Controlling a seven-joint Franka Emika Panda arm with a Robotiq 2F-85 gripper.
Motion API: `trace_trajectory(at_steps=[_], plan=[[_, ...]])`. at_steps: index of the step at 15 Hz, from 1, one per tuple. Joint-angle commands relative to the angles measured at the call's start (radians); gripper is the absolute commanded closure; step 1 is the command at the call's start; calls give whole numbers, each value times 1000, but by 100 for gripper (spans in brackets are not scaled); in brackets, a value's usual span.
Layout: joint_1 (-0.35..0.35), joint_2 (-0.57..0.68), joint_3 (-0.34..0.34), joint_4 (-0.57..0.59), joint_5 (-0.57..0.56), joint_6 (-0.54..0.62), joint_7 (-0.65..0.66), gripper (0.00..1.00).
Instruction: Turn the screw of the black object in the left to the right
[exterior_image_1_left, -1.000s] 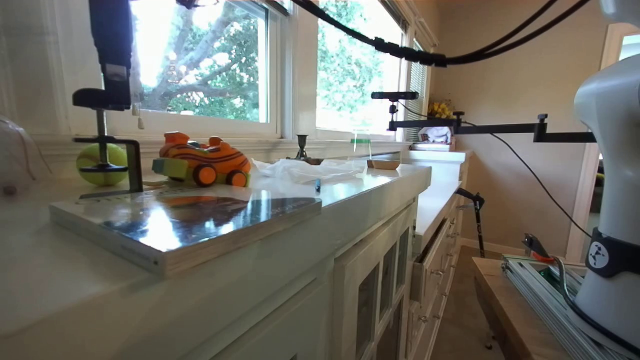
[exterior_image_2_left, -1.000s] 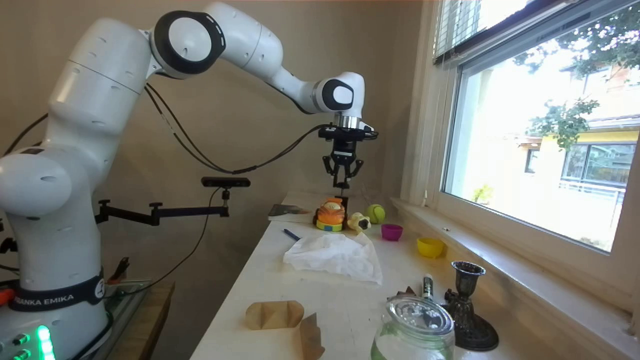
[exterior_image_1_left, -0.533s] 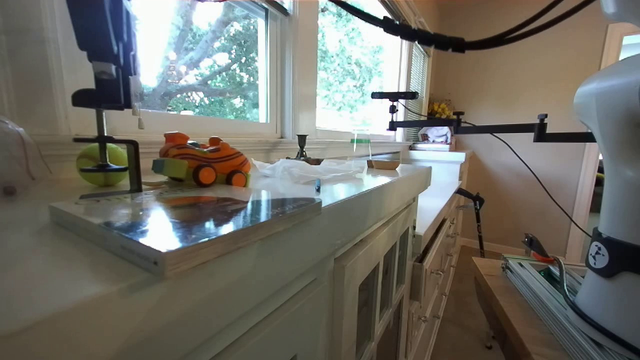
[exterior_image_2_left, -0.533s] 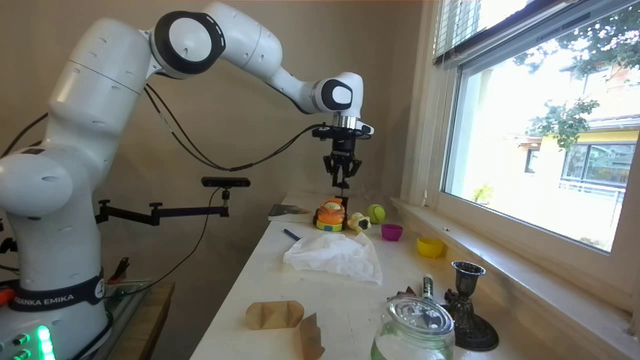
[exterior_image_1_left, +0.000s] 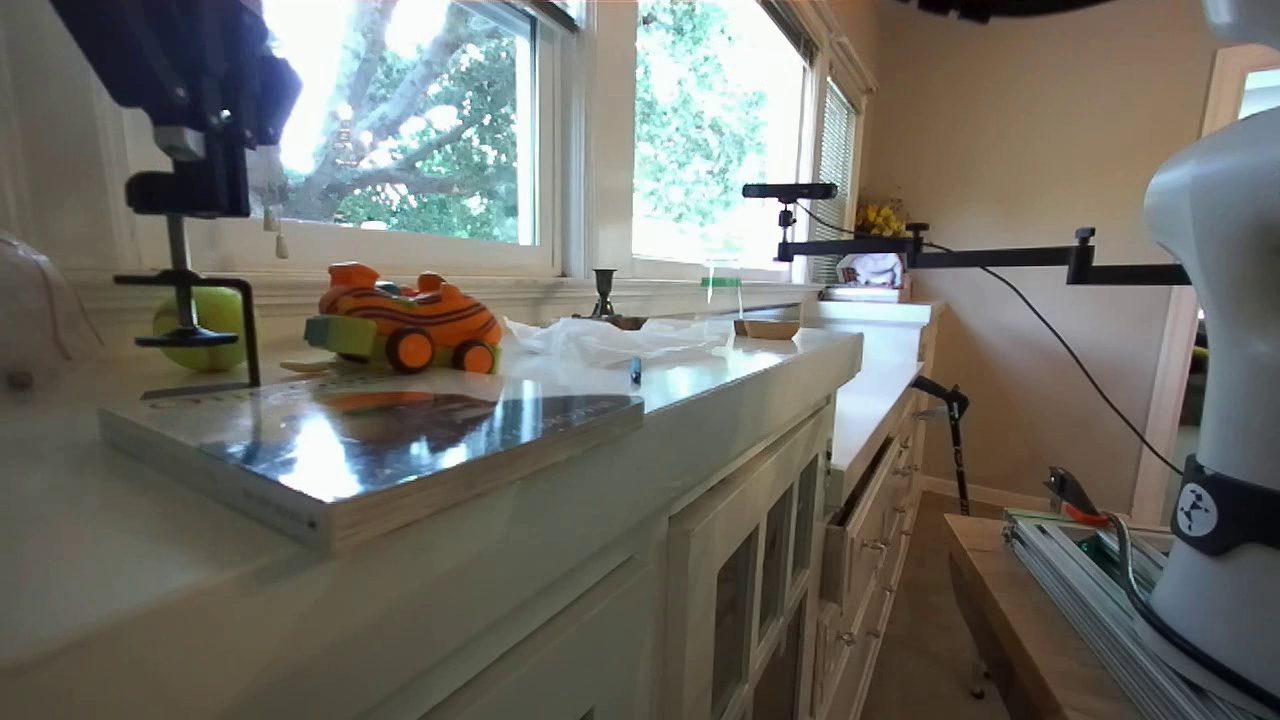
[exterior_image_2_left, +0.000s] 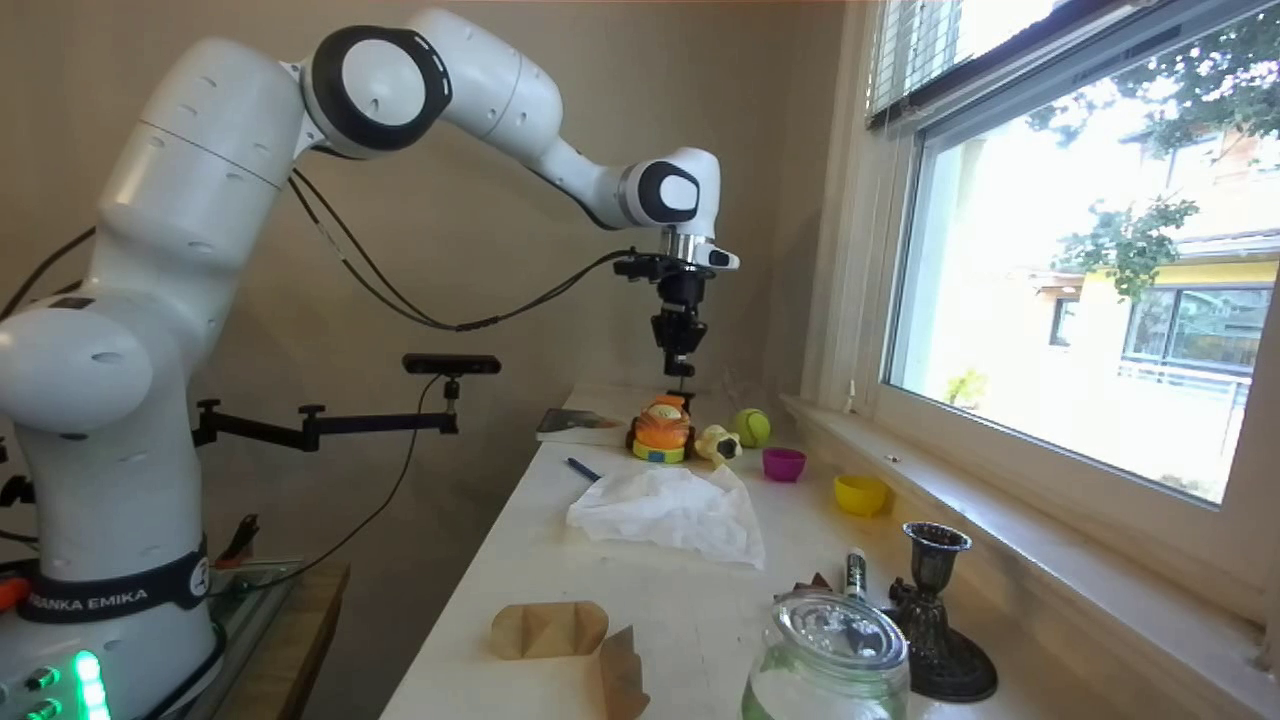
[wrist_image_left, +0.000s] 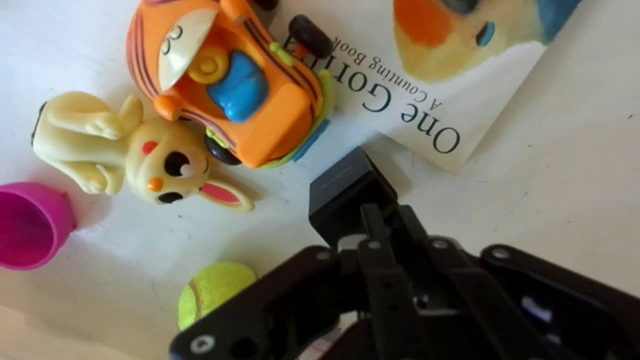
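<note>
In the wrist view, the cream toy bunny (wrist_image_left: 135, 155) lies between the round purple cup (wrist_image_left: 62, 210) and the orange toy car (wrist_image_left: 267, 110). The small black clamp (wrist_image_left: 345, 185) is near a corner of the flat paper book (wrist_image_left: 430, 65).

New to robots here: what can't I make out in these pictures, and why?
Screw: rod hidden in the wrist view behind the gripper.
Black clamp: lettering too small to read, wrist view.
Book: title partly covered by the toy car, wrist view.
Purple cup: cut off by the wrist view's left edge.
Jar: base cut off by an exterior view's bottom edge.
</note>
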Motion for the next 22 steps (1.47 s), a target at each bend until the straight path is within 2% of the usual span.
trace_trajectory(at_steps=[1,2,14,18,19,20,21,22], plan=[[27,8,-21,11,23,-14,151,98],[30,8,-22,13,24,-17,179,96],[41,-4,-39,7,50,-3,433,98],[37,-10,-42,6,70,-4,473,98],[35,-13,-40,5,79,-5,475,95],[35,-17,-40,5,85,-8,478,67],[36,-26,-39,1,87,-8,472,66],[39,-37,-38,-2,83,-12,471,60]])
